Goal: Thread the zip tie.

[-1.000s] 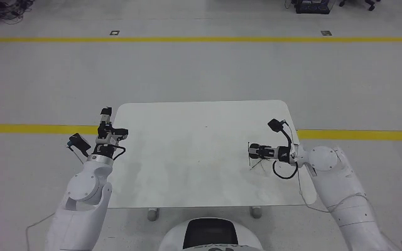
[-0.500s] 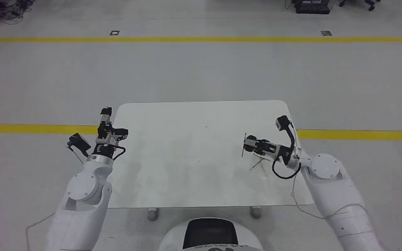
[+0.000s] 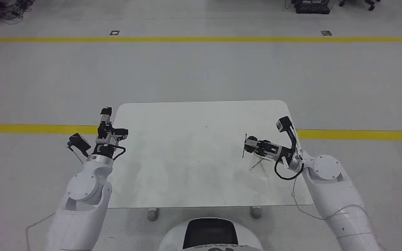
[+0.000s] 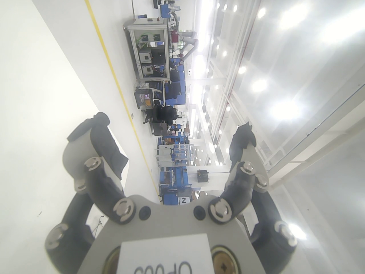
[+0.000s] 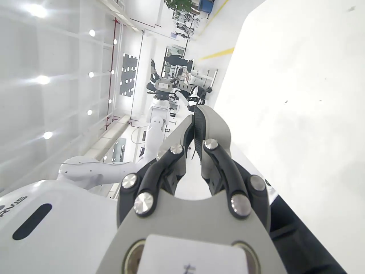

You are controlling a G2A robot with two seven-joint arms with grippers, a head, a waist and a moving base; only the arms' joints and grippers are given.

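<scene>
A thin black zip tie (image 3: 245,137) stands roughly upright above the right part of the white table (image 3: 188,125). My right gripper (image 3: 247,145) is shut on it, held well above the tabletop. In the right wrist view the right gripper (image 5: 196,113) has its ribbed pads pressed together over the table (image 5: 299,72). My left gripper (image 3: 113,123) is at the table's left edge, far from the tie. In the left wrist view that left gripper (image 4: 171,126) stands open and empty, pointing out toward the room.
Another thin tie (image 3: 256,165) lies on the tabletop near the right gripper. The table's near right corner (image 3: 308,201) is close to the right arm. A yellow floor line (image 3: 352,134) runs behind the table.
My right gripper has shifted a little to the left and toward the far side with the zip tie, and its wrist has turned. The left arm has stayed still.
</scene>
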